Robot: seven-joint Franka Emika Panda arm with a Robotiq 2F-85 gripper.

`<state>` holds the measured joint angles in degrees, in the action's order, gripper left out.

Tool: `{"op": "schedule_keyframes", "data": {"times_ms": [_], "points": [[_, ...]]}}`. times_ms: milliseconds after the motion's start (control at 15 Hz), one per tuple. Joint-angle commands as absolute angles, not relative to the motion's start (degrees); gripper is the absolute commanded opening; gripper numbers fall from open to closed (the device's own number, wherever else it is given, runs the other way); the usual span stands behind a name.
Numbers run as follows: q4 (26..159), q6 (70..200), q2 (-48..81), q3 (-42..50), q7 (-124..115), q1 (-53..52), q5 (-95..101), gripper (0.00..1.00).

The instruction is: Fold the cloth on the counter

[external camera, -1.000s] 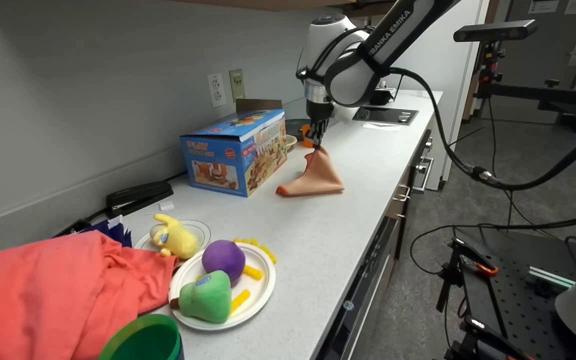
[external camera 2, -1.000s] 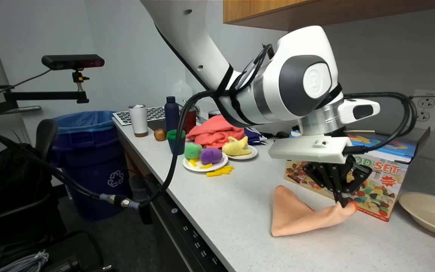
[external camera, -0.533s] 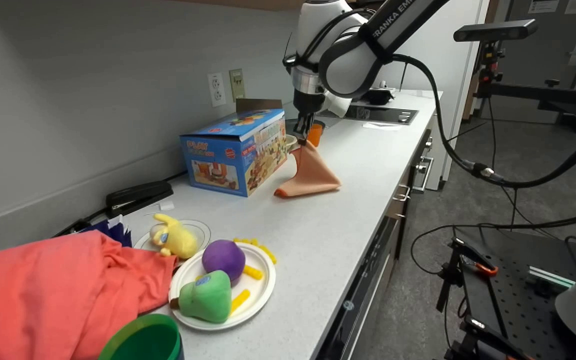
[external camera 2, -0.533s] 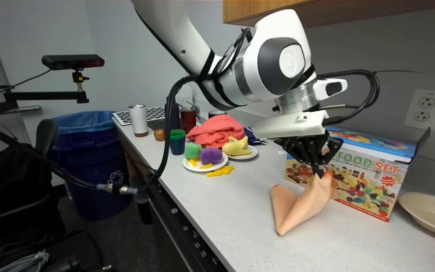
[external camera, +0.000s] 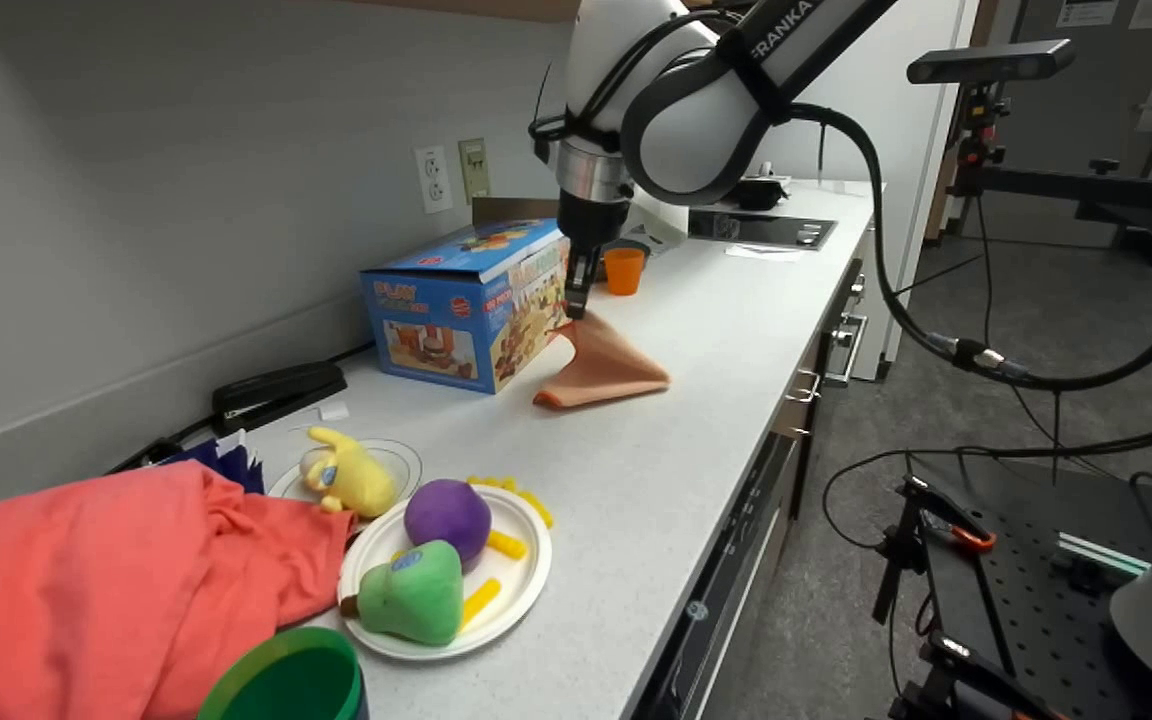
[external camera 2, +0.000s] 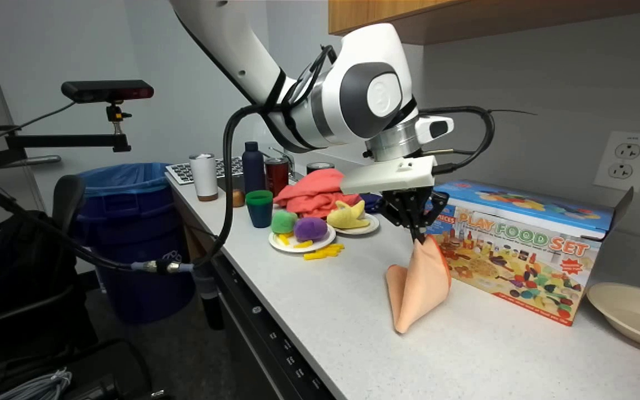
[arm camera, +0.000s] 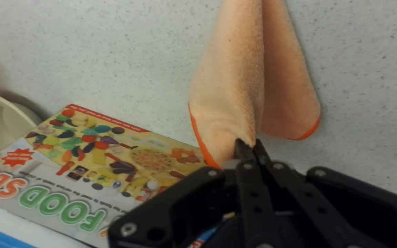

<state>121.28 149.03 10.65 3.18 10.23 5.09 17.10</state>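
Observation:
The peach cloth with an orange edge shows in both exterior views (external camera: 604, 362) (external camera 2: 425, 283) and in the wrist view (arm camera: 231, 75). It is bent over, with one end raised and the rest on the white counter (external camera: 626, 470). My gripper (external camera: 576, 310) is shut on the raised end of the cloth, and this also shows in the other exterior picture (external camera 2: 419, 239) and in the wrist view (arm camera: 248, 143). The raised end stands above the counter, beside the lower flap. The lower flap with its orange corner lies right of the held part in the wrist view.
A play food box (external camera 2: 525, 250) stands close beside the gripper and cloth. A beige bowl (external camera 2: 636, 314) and an orange cup (external camera: 623, 271) are near it. A plate (external camera: 526, 590) with plush toys and a red cloth (external camera: 116, 590) lie further along the counter.
My gripper has carried the held cloth end up and across, away from the beige bowl and toward the plates. The cloth is bent more steeply, and its resting part has shifted slightly.

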Motion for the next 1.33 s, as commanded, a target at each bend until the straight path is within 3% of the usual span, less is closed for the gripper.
{"op": "schedule_keyframes", "data": {"times_ms": [0,133,200,333,867,1000,1267], "points": [[121.78,147.92,10.98,1.47,15.11,4.33,13.89,0.01],[121.63,147.1,11.99,0.19,17.83,4.29,11.96,0.01],[121.43,146.53,12.48,-0.35,19.02,4.33,11.12,0.28],[121.18,145.51,13.15,-1.4,21.64,4.6,9.16,0.34],[120.9,141.92,12.56,-1.32,25.93,5.12,6.88,0.95],[121.23,141.63,11.81,-0.73,25.1,5.11,7.57,1.0],[122.74,141.57,8.95,1.23,22.81,4.92,10.23,1.0]]}}
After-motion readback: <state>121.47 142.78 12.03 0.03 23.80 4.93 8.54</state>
